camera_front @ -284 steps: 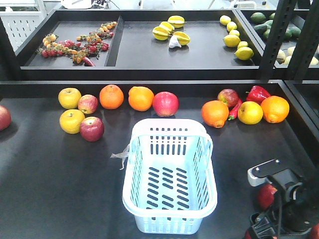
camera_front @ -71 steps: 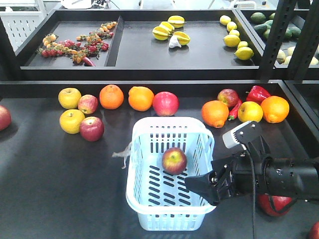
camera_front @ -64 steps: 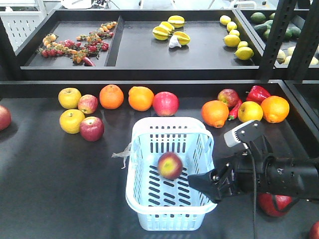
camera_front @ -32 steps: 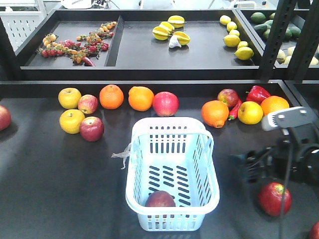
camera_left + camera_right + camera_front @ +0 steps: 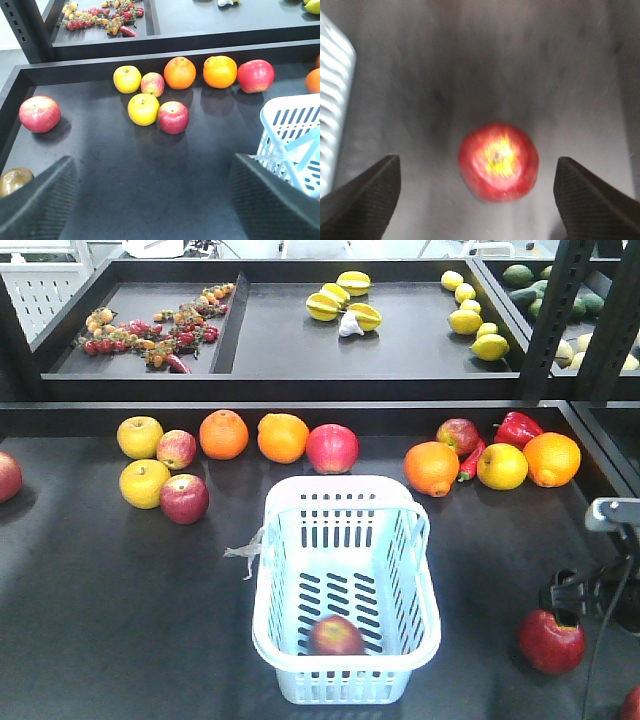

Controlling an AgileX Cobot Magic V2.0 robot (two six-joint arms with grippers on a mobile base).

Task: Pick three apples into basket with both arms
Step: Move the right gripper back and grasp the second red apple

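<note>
One apple (image 5: 336,636) is in the basket (image 5: 345,483), down at the near end, close to the front wall. The basket sits mid-table (image 5: 120,610), long side running front to back, with a bare strip of dark tabletop on either side of it.

The right gripper (image 5: 476,162) is spread wide with nothing in it, hanging over a red apple (image 5: 551,641) that lies on the table to the right of the basket, well apart from its wall. That wrist view is blurry, but you can see the apple's stem end facing up, and it sits between the two fingers (image 5: 365,195) with room on each side. The basket's edge only peeks in at the far left of that view.

The left gripper (image 5: 152,160) is spread wide too, empty, over bare table left of the basket. Ahead of it there's a dark red apple (image 5: 173,117) right up against a yellow apple (image 5: 143,109). A big reddish apple (image 5: 39,113) sits on its own near the table's left wall. The rest of the fruit, oranges (image 5: 180,72) included, lines up near the back wall.
</note>
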